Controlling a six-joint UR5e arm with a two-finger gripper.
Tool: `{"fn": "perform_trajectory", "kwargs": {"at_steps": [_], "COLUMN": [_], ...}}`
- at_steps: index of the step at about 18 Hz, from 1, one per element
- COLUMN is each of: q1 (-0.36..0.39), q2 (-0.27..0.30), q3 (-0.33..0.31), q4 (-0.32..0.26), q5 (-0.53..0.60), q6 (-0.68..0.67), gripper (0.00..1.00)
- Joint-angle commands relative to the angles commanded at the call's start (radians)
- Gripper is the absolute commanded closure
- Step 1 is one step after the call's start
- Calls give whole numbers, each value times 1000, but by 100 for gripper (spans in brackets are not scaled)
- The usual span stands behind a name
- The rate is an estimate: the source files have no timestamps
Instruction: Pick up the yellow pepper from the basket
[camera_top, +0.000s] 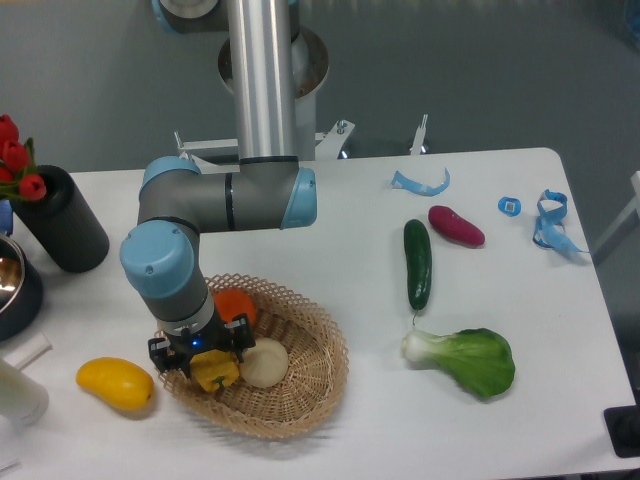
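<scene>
The yellow pepper (215, 372) is small and lumpy, and it is at the left side of the round tan wicker basket (305, 385). My gripper (203, 360) points straight down over it, mostly open around the yellow pepper, with black fingers on either side. The pepper still rests in the basket. The gripper body hides the pepper's top. An orange (237, 305) lies just behind the gripper and a pale round vegetable (264, 363) lies right beside the pepper.
A smooth yellow mango-like fruit (116, 384) lies left of the basket. A black cylinder (62, 221) with red tulips stands at far left. A cucumber (417, 263), purple sweet potato (456, 225), bok choy (467, 359) and blue clips (548, 222) lie to the right.
</scene>
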Motion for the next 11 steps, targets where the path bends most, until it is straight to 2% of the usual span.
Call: {"fn": "perform_trajectory", "kwargs": {"at_steps": [4,7,9,11], "q1": [2,3,9,15], "q2": [9,15,18,47], "q3": [11,38,57,72], "q4": [2,-6,-12,-15], "q5": [-2,3,3,5], "q6": [8,83,113,155], "gripper": [39,46,47,47]}}
